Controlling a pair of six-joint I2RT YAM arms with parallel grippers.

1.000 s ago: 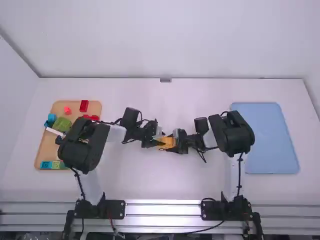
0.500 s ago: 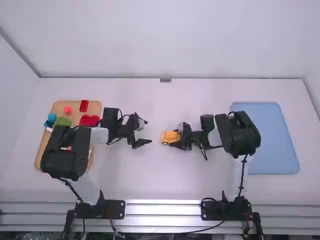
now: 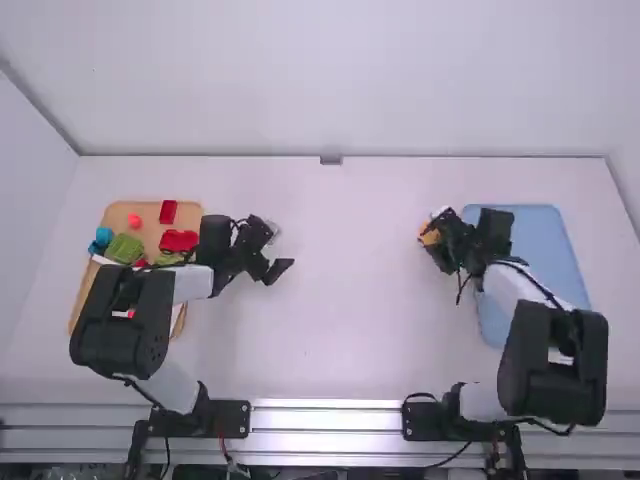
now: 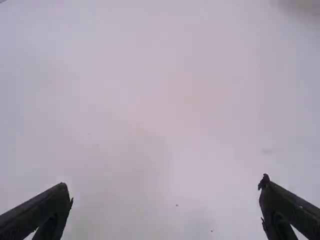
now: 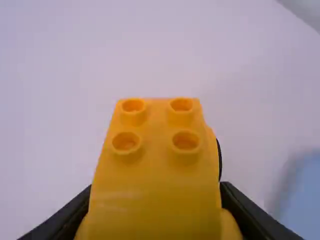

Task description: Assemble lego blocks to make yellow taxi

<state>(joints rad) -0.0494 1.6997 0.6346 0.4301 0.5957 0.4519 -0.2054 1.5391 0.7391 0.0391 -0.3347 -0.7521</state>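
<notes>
The right end effector (image 3: 431, 238) is grasping the yellow block car (image 5: 155, 170) between its two fingers, studs facing the wrist camera, and is apparently holding it just off the far left corner of the blue tray (image 3: 540, 245). The left end effector (image 3: 284, 250) is hanging released over the table (image 3: 340, 340), its fingers standing wide apart, while the tan tray (image 3: 82, 295) is holding red, green and blue blocks.

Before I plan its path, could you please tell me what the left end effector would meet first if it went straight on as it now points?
The left end effector would most likely meet the white tabletop, with nothing seen between; how far off the surface is, the picture leaves unclear.
</notes>
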